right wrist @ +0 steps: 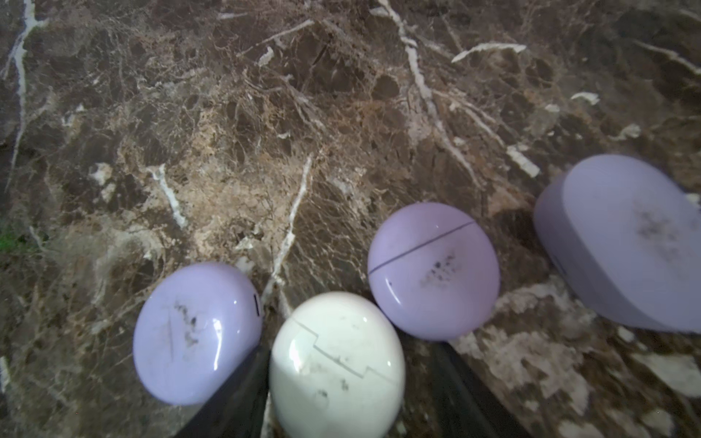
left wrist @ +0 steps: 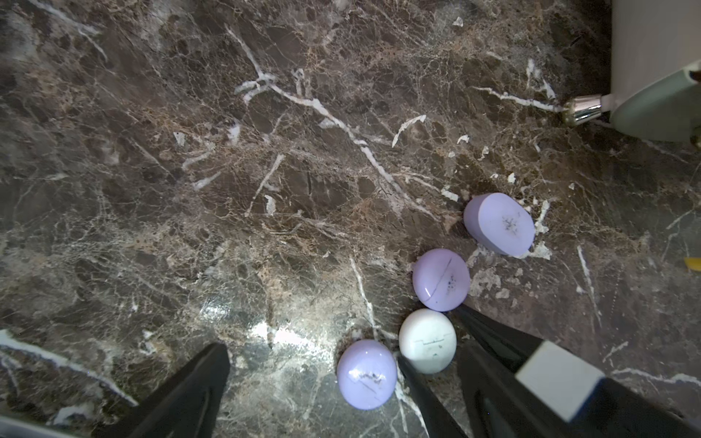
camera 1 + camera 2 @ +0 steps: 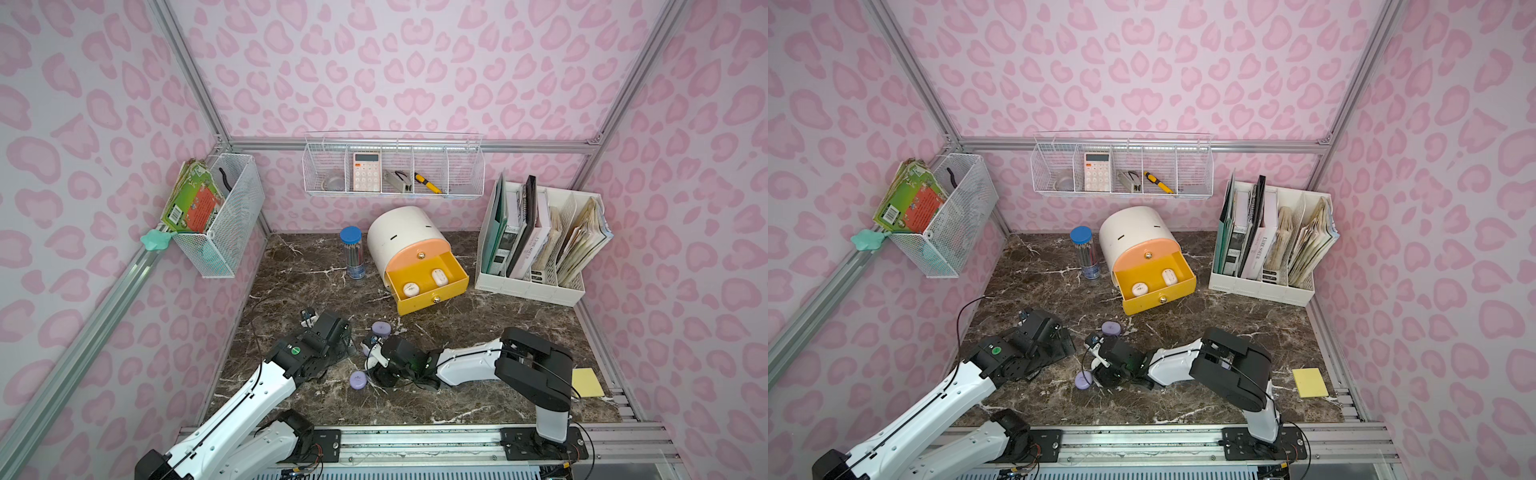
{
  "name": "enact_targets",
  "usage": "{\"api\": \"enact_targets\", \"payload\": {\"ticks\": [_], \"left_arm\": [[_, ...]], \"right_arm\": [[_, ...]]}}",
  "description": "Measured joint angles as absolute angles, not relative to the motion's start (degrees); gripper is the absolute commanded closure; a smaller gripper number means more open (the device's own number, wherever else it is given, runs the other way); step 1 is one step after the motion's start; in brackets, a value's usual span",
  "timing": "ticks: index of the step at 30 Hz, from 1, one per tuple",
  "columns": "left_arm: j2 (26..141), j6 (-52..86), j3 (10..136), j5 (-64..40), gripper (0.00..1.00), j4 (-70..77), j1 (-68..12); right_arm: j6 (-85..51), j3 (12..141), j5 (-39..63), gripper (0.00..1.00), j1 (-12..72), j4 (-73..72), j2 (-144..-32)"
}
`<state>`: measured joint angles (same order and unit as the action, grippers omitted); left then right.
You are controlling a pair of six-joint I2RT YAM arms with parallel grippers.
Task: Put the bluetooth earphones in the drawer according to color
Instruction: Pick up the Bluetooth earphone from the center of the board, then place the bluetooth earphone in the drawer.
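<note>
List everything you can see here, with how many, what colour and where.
cabinet: one, white, back of the table; peach drawer shut, yellow drawer pulled open
white earphone cases: three; two in the yellow drawer, one on the table between the jaws of the right gripper
lilac earphone cases: three, on the table beside that white one
pencil tube: one, clear, blue lid, left of the cabinet
file rack: one, white, back right, holding books and folders
sticky notes: one pad, yellow, front right
wire shelf: one, white, back wall, holding a calculator and small tools
mesh basket: one, white, left wall, holding books
left gripper: one, black, open, beside the cases
right gripper: one, black, open, astride the white case
</note>
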<state>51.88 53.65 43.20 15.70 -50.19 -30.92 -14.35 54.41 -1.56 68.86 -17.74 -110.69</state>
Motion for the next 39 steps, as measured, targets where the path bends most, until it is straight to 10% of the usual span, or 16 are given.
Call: {"api": "enact_targets", "payload": {"ticks": [20,39], "left_arm": [[50.6,53.8,43.2,15.9,0.01,-50.4,-30.7],[52.8,53.6,43.7,16.0,0.01,-50.0,-30.7]], "right_arm": [[-15.0,53.0,1.4,0.52,67.4,-14.1,-102.3],[-15.2,55.2,7.0,0.52,48.4,-9.1,-81.7]]}}
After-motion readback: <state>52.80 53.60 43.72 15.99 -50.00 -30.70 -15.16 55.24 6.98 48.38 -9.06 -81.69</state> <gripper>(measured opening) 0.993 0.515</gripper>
